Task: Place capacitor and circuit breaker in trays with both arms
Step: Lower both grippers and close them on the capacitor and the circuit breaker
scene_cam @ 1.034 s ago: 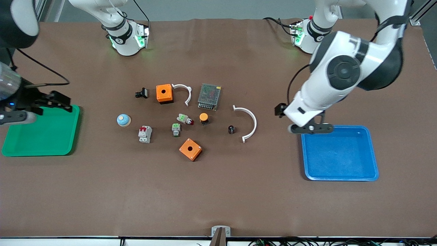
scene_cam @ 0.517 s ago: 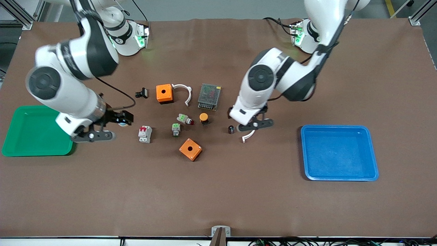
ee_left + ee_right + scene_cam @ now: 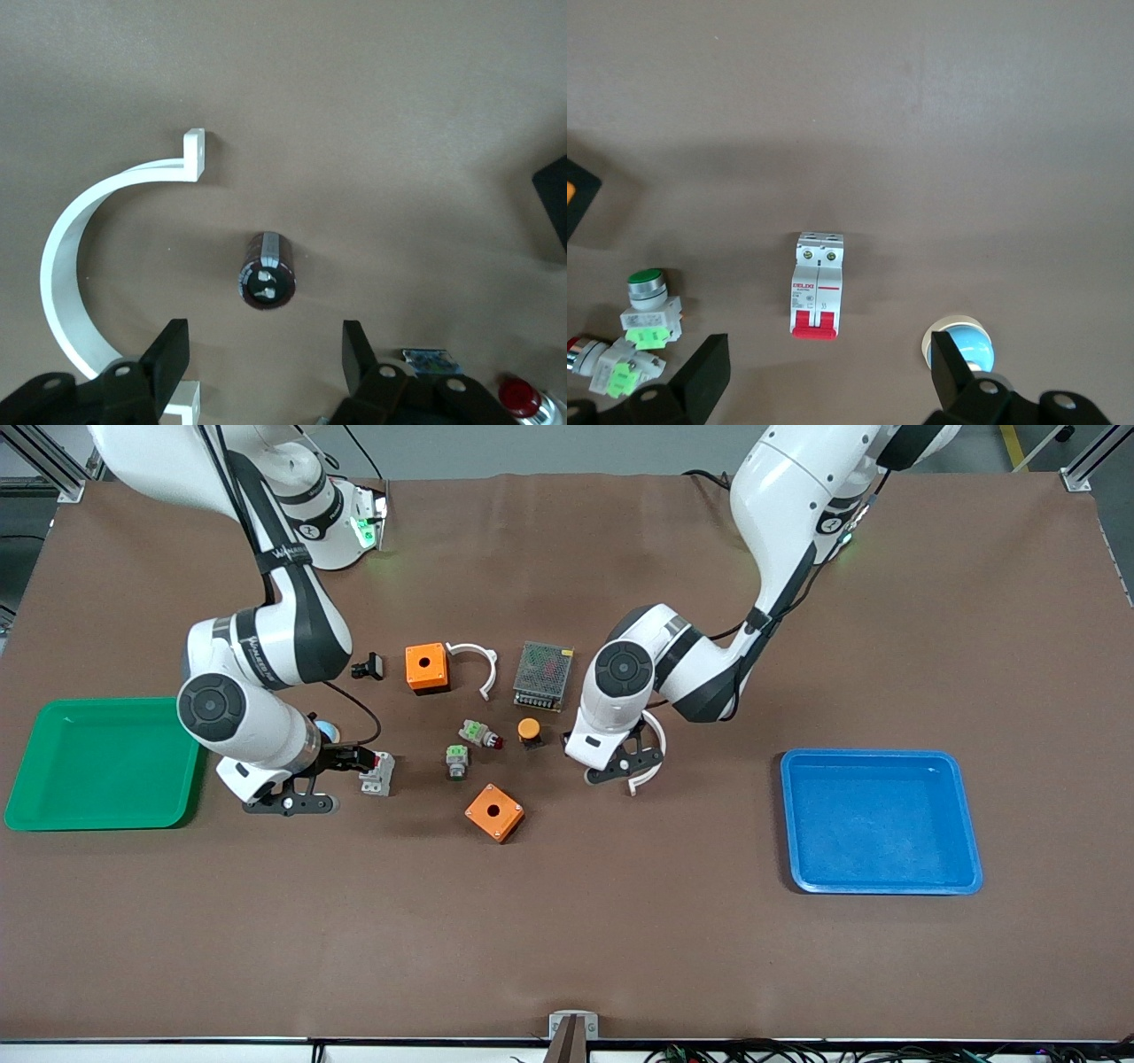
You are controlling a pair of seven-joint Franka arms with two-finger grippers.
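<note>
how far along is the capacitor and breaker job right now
Nothing is placed yet: the green tray and blue tray hold neither part. In hand: the left claw hangs open over the capacitor, which lies on the table beside the white curved bracket; the right claw hangs open over the circuit breaker. Left to do: grip, lift and carry both parts, apparently to the trays.

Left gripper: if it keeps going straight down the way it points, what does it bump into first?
Probably the capacitor. It stands on the table just ahead of the left gripper, whose open fingers line up either side of it. The white curved bracket lies off to one side.
</note>
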